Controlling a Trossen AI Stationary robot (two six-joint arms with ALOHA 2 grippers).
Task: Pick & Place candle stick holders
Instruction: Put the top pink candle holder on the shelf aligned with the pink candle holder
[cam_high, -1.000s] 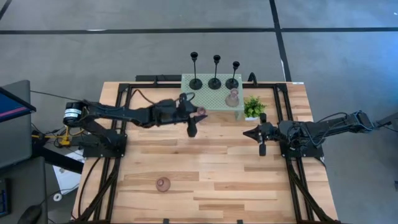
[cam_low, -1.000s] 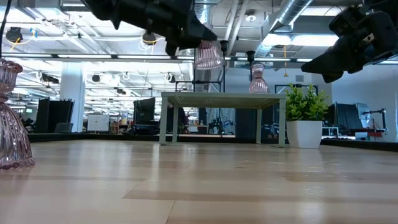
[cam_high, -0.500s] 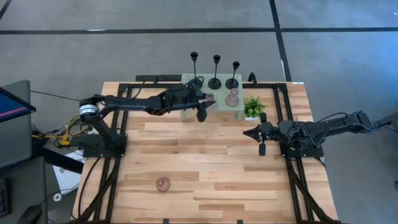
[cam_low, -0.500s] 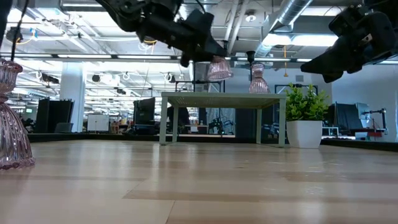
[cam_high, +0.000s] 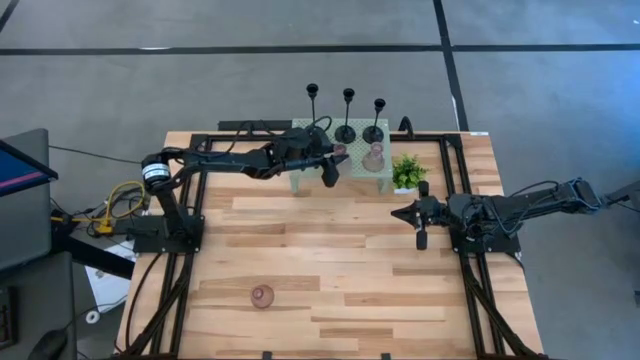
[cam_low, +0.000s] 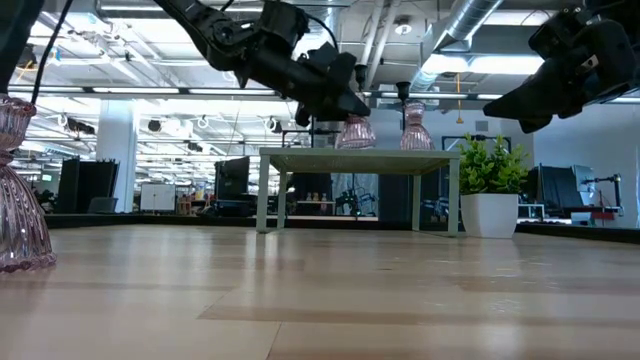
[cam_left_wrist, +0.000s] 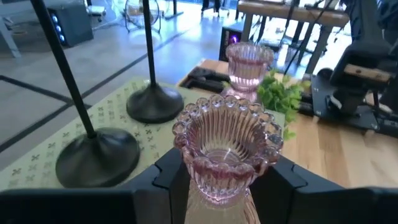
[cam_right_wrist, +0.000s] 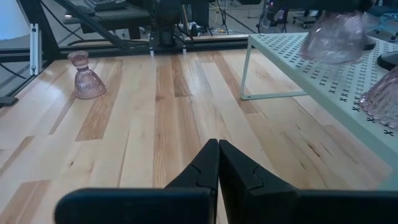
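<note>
Pink glass candle holder (cam_left_wrist: 225, 152) is riding upright in the left claw (cam_high: 331, 166), whose fingers are clamped on its narrow neck, above the pale green mesh stand (cam_high: 352, 164) near a second pink holder (cam_high: 374, 157). Placing step: lowering onto the mesh, then releasing, would follow. Right claw (cam_high: 419, 222) is waiting fully closed, empty.

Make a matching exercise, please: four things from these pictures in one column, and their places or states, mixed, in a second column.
Things:
1. left gripper
2. right gripper
3. plant
4. pink holder on the table

Places or states:
A. shut, holding nothing
B. standing alone near the front edge of the table
C. beside the mesh stand
D. holding a pink holder above the stand

Pairs: 1-D, 2-A, 3-C, 4-B
</note>
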